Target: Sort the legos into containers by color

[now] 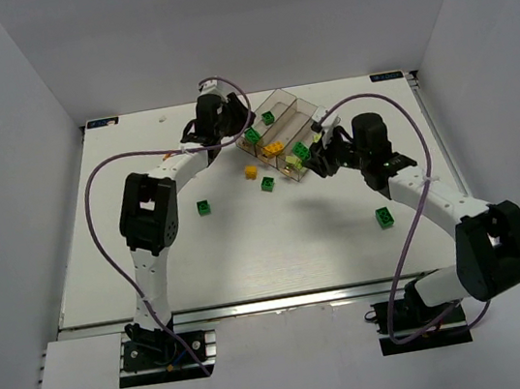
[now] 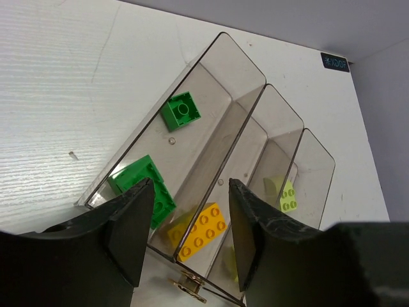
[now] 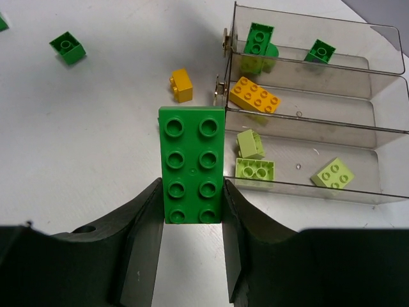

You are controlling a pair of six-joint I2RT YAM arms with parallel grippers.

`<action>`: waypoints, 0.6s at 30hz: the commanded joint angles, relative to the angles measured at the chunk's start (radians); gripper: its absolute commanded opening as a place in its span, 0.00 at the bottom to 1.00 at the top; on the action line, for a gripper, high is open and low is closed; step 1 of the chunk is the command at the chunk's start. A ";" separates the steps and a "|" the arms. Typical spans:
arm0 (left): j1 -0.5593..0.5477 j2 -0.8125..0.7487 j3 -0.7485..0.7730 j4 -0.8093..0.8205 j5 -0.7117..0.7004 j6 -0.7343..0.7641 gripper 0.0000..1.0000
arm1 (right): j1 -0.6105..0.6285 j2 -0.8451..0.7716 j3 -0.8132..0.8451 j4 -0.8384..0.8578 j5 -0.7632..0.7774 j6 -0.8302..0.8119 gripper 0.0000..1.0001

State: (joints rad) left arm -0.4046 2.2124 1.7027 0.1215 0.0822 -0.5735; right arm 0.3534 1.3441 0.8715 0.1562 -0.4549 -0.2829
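Observation:
My right gripper (image 3: 192, 198) is shut on a long dark green lego (image 3: 192, 163) and holds it above the table, just short of the clear containers' (image 3: 383, 38) near end; it also shows in the top view (image 1: 314, 159). My left gripper (image 2: 190, 224) is open and empty at the left side of the containers (image 2: 220, 57), and shows in the top view (image 1: 233, 128). One bin holds two green bricks (image 2: 181, 110) (image 2: 137, 179). The middle bin holds an orange brick (image 2: 199, 230). The third bin holds pale yellow-green bricks (image 3: 255, 170) (image 3: 332, 173).
Loose on the table are a small orange brick (image 1: 250, 171), a green one beside it (image 1: 267, 184), another green to the left (image 1: 203, 207) and one near the right arm (image 1: 384, 218). White walls enclose the table.

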 commanded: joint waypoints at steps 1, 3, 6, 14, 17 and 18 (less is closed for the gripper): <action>-0.002 -0.085 0.006 -0.005 -0.016 0.006 0.60 | -0.004 0.042 0.078 0.028 0.005 -0.005 0.00; -0.002 -0.132 -0.015 -0.006 -0.015 0.006 0.59 | -0.004 0.085 0.122 0.022 -0.001 -0.015 0.00; 0.000 -0.257 -0.112 -0.020 -0.042 0.024 0.59 | -0.002 0.153 0.203 -0.001 0.013 -0.025 0.00; 0.055 -0.667 -0.599 -0.075 -0.180 0.058 0.65 | 0.024 0.335 0.415 -0.056 0.036 -0.163 0.00; 0.085 -0.839 -0.766 -0.097 -0.191 0.034 0.66 | 0.035 0.439 0.516 -0.081 0.061 -0.226 0.00; 0.089 -0.882 -0.802 -0.111 -0.196 0.029 0.67 | 0.039 0.458 0.543 -0.098 0.074 -0.261 0.00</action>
State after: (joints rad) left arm -0.3378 1.4265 1.0039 0.0673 -0.0658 -0.5327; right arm 0.3782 1.7554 1.3334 0.0982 -0.4171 -0.4332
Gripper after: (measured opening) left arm 0.665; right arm 0.424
